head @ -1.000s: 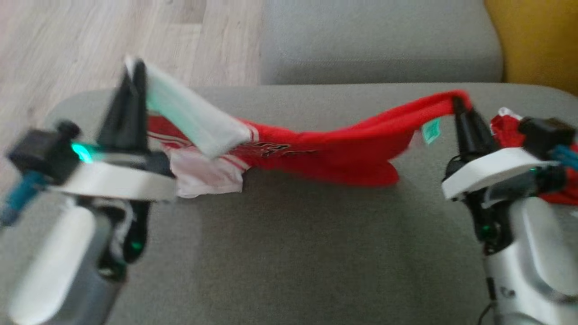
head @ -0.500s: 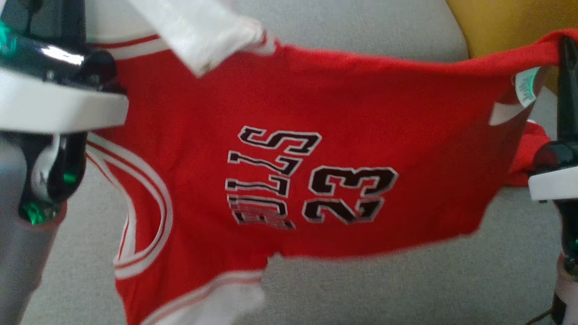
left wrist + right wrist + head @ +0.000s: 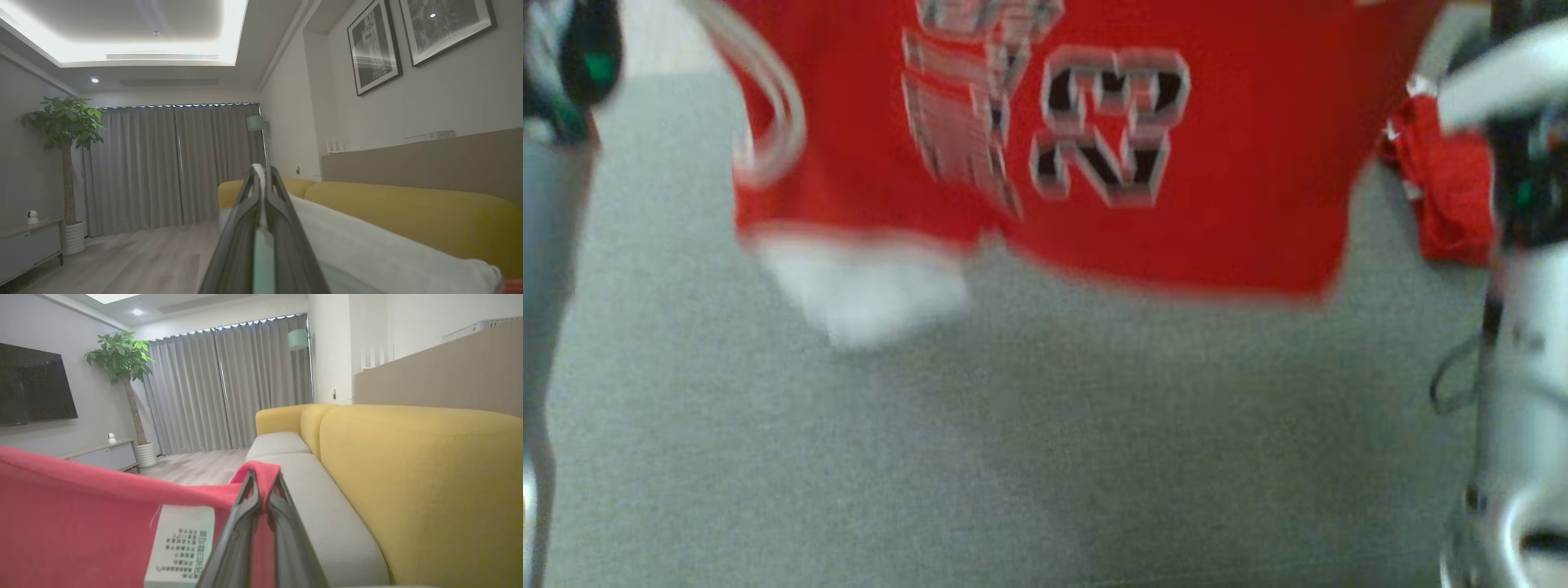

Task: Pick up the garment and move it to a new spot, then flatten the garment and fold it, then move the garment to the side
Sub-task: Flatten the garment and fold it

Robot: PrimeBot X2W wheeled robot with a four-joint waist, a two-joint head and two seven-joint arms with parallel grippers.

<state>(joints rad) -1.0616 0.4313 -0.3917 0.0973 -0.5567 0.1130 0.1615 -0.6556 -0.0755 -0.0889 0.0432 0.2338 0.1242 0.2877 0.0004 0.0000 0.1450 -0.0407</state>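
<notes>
The garment is a red jersey with white trim and the number 23, hanging spread above the grey sofa seat, its lower hem clear of the cushion. In the left wrist view my left gripper is shut on a white edge of the garment. In the right wrist view my right gripper is shut on a red corner of the garment, beside its white care label. The head view is blurred, with my forearms at its left and right edges.
A second red cloth lies on the seat by my right arm. The yellow sofa back runs along the right. Beyond are wooden floor, a potted plant, a low cabinet and grey curtains.
Both grippers have risen with the garment. It went from sagging on the seat to hanging spread in the air, and the fingertips have left the top of the head view.
</notes>
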